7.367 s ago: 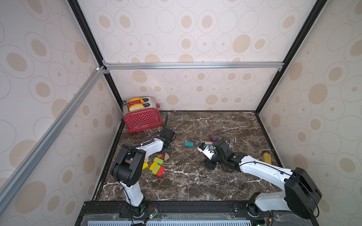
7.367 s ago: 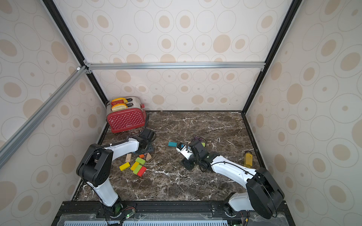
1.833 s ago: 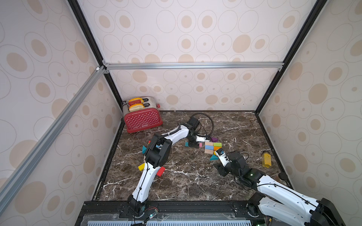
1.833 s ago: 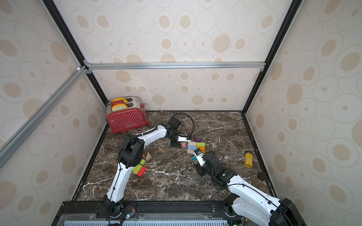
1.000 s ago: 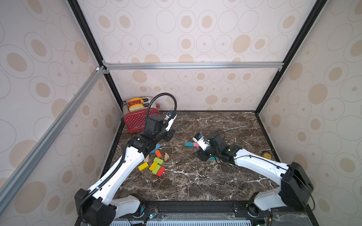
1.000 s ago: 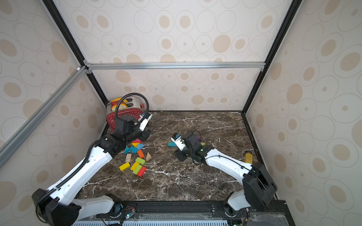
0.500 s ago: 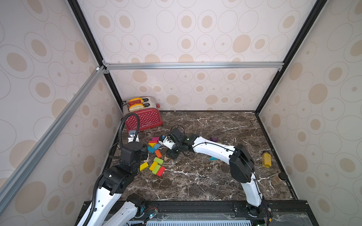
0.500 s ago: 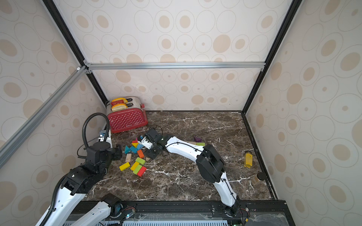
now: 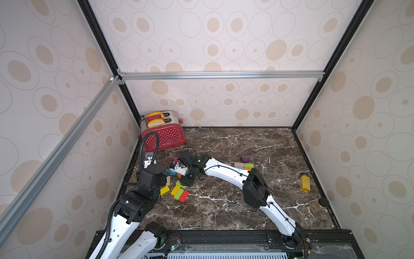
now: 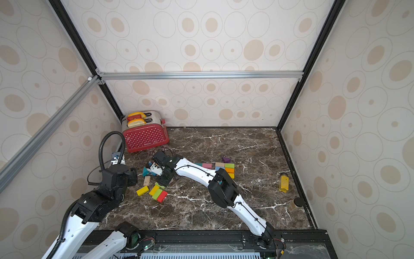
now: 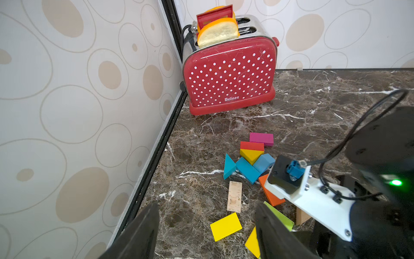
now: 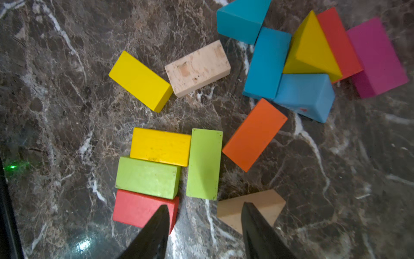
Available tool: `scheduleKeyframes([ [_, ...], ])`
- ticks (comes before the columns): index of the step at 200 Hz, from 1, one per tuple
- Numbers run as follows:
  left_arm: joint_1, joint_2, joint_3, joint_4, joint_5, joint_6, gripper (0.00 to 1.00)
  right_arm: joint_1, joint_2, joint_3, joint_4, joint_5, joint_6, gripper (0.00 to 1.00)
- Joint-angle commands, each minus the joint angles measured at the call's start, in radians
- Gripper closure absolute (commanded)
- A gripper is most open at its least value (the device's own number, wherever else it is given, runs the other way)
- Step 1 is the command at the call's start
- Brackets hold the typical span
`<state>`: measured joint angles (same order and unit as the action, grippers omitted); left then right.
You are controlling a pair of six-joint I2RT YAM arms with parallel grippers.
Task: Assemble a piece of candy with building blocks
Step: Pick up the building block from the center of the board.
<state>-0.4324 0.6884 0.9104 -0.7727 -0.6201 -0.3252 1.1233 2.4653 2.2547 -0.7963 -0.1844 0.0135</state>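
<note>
Blocks (image 12: 254,134) mostly lie loose, only a small row (image 10: 220,164) looks built, and your left claw (image 11: 206,208) and right claw (image 12: 205,206) hang open, empty.

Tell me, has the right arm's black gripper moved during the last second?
Yes. The right gripper moved nearer the red polka-dot toaster, to above the scattered coloured wooden blocks.
</note>
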Motion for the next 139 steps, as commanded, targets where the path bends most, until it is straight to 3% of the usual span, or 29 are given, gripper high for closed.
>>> scheduleKeyframes([
  [1,0.006,-0.013,0.004,-0.006,-0.006,0.004,0.30,0.009,0.043,0.035,-0.058,-0.020,-0.012,0.44],
  [67,0.007,-0.020,-0.002,-0.004,0.024,0.011,0.28,0.023,0.110,0.108,-0.092,-0.038,-0.021,0.44],
  [139,0.007,-0.010,-0.005,0.002,0.050,0.018,0.27,0.022,0.178,0.167,-0.110,0.057,-0.034,0.50],
])
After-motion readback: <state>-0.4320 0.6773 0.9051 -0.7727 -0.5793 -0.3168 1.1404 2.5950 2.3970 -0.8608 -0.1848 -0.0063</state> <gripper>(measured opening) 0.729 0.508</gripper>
